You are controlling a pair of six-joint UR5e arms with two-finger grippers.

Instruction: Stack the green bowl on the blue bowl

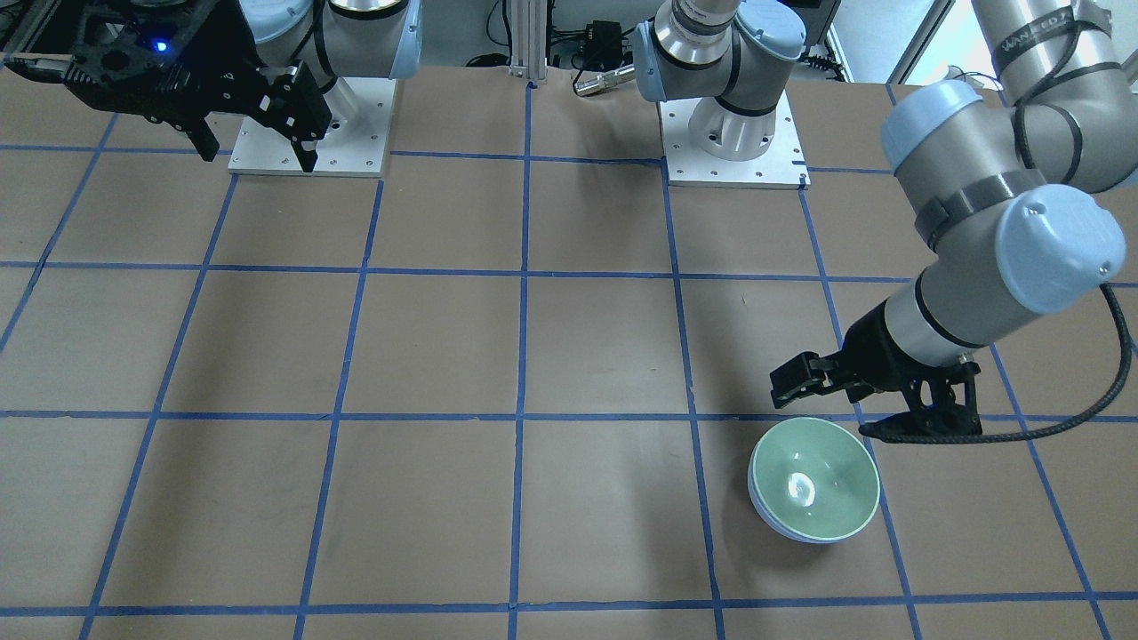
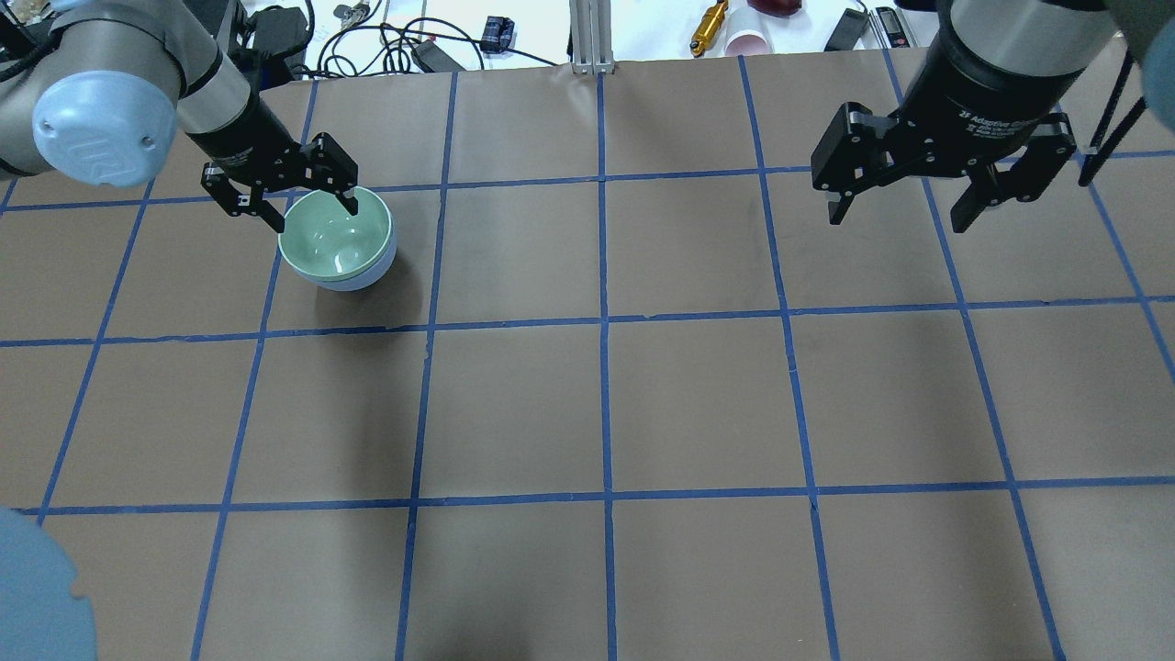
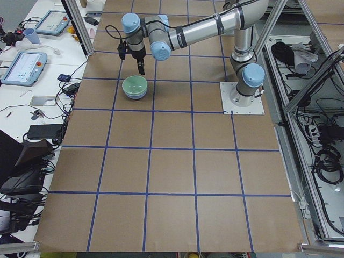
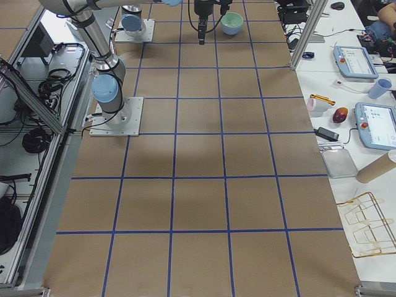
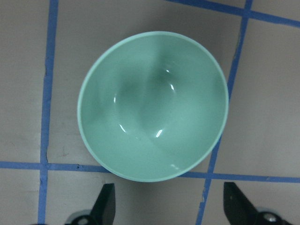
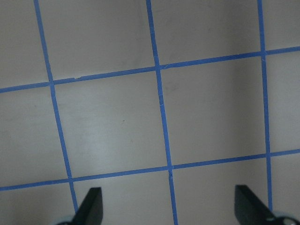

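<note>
Your left tool [image 2: 313, 214], jaws spread and empty, hangs just above the green bowl [image 2: 335, 240] nested in the blue bowl [image 2: 365, 276]; withdraw low and it could clip the rim, tipping both.

A brown table [image 4: 198, 154] gridded with blue tape fills the view; the glossy, round, pale mint-green bowl [image 4: 232, 22] stands at 12 o'clock, and the black two-finger right gripper [image 4: 207, 28] hangs just at the bowl's 9 o'clock. The near silver-grey arm [image 4: 105, 83] with pale blue joint caps rises from a square metal base plate [image 4: 124, 127] at 10 o'clock, with the far arm's base [image 4: 132, 23] at 11 o'clock. At 3 o'clock a white bench [image 4: 322, 77] carries a grey-blue touchscreen pendant [image 4: 378, 127], a pale blue cup [image 4: 378, 88] and a cardboard tube [image 4: 377, 168].
</note>
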